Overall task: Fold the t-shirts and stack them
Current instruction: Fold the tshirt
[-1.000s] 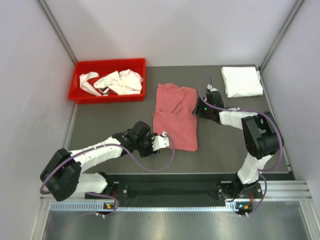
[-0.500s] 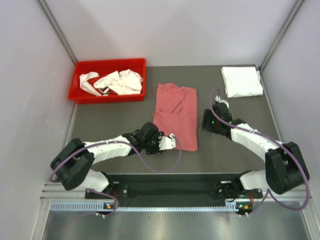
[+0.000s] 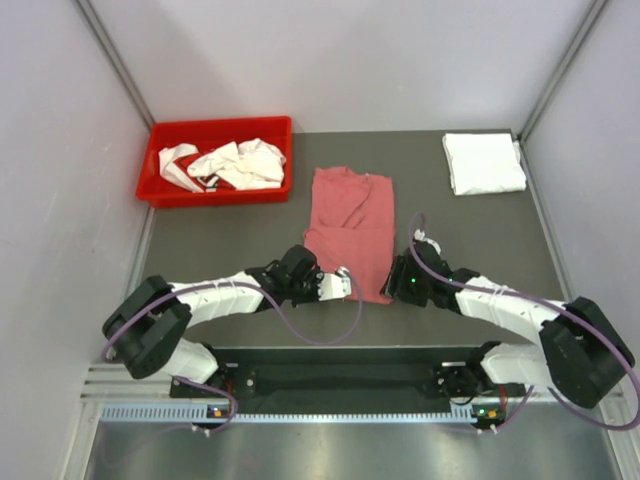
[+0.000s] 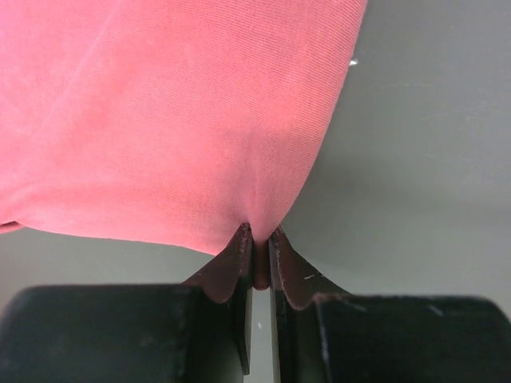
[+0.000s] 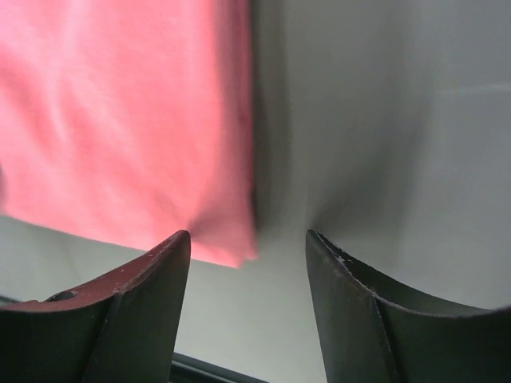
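1. The table (image 3: 230, 250) has a dark grey top and carries everything, with both arms mounted at its near edge.
2. The left arm (image 3: 215, 297) lies low along the near edge and reaches toward the middle. The right arm (image 3: 500, 305) does the same from the other side.
3. The pink-red t-shirt (image 3: 350, 225) lies flat at the middle of the table as a long rectangle. It runs from the far half down toward the near edge, with a few creases in its far part.
4. The red bin (image 3: 215, 196) stands at the far left corner, a small gap from the pink-red t-shirt.
5. The crumpled white t-shirts (image 3: 235, 163) lie heaped inside the bin.
6. The folded white t-shirt (image 3: 484, 162) lies as a neat square at the far right corner.
7. The left gripper (image 3: 345, 285) is at the near edge of the pink-red t-shirt, on its left part. In the left wrist view its jaws (image 4: 255, 239) are pressed together with a fold of the pink cloth (image 4: 160, 120) pinched between them.
8. The right gripper (image 3: 395, 283) is at the shirt's near right corner. In the right wrist view its jaws (image 5: 247, 239) stand apart and hold nothing. The cloth's corner (image 5: 120, 120) lies just inside the left finger, with bare table before the right finger.
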Controlling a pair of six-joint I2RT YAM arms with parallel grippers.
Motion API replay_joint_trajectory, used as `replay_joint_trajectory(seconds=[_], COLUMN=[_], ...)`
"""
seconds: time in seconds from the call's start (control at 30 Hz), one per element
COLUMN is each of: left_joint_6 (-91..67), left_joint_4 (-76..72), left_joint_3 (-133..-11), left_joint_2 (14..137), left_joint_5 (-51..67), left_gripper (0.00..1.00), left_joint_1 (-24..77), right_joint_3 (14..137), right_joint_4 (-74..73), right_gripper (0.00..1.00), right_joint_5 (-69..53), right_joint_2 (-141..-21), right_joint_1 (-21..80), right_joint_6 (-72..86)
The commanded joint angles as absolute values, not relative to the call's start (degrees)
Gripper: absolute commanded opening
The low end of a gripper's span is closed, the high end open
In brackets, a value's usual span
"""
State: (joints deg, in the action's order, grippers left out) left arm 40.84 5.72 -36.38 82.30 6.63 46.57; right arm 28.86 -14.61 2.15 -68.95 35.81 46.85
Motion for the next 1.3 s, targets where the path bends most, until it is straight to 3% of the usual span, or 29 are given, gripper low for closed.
replay_joint_trajectory(seconds=[0.0, 0.07, 0.1, 0.13, 0.17, 0.27, 0.5, 0.63, 0.77, 1.0, 1.27], left_joint_6=[39.20, 38.32, 37.97, 37.62, 37.53, 37.97, 37.01, 35.25, 32.09, 31.55, 31.90], left_joint_4=[8.70, 9.31, 10.10, 11.06, 13.42, 17.21, 41.72, 55.51, 58.19, 49.41, 42.81], left_joint_3=[-35.16, -35.16, -35.59, -35.77, -35.95, -35.25, -42.18, -48.85, -57.02, -60.81, -74.16], left_joint_2=[80.16, 79.98, 79.63, 79.37, 78.23, 75.51, 63.82, 59.77, 56.87, 63.53, 82.58], left_joint_5=[8.88, 9.14, 9.23, 9.32, 9.66, 10.10, 18.80, 17.24, 11.35, 2.03, 6.94], left_gripper=[0.00, 0.00, 0.00, 0.00, 0.00, 0.00, 0.00, 0.00, 0.00, 0.00, 0.00], left_joint_1=[46.76, 46.76, 46.76, 46.67, 46.67, 46.76, 46.93, 47.37, 47.29, 43.26, 27.17], right_joint_3=[27.69, 27.77, 27.86, 27.86, 27.77, 27.25, 30.66, 34.71, 39.63, 53.84, 66.44], right_joint_4=[-7.92, -7.03, -6.94, -7.20, -7.82, -11.41, -26.52, -37.67, -41.31, -41.05, -31.65], right_gripper=[0.58, 0.46, 0.25, 0.17, 0.02, 0.00, 0.00, 0.00, 0.00, 0.00, 0.00], right_joint_5=[0.70, 0.27, 0.26, -1.13, -1.58, -3.16, -9.31, -13.18, -13.98, -13.80, -15.99], right_joint_2=[-71.97, -73.73, -73.91, -73.83, -72.87, -69.02, -60.30, -54.52, -51.59, -64.41, -82.86], right_joint_1=[37.61, 37.97, 37.97, 37.97, 38.06, 38.06, 41.04, 43.42, 43.33, 33.68, 21.10], right_joint_6=[50.80, 51.32, 51.50, 51.50, 51.50, 51.33, 50.45, 49.66, 48.88, 36.66, 31.46])
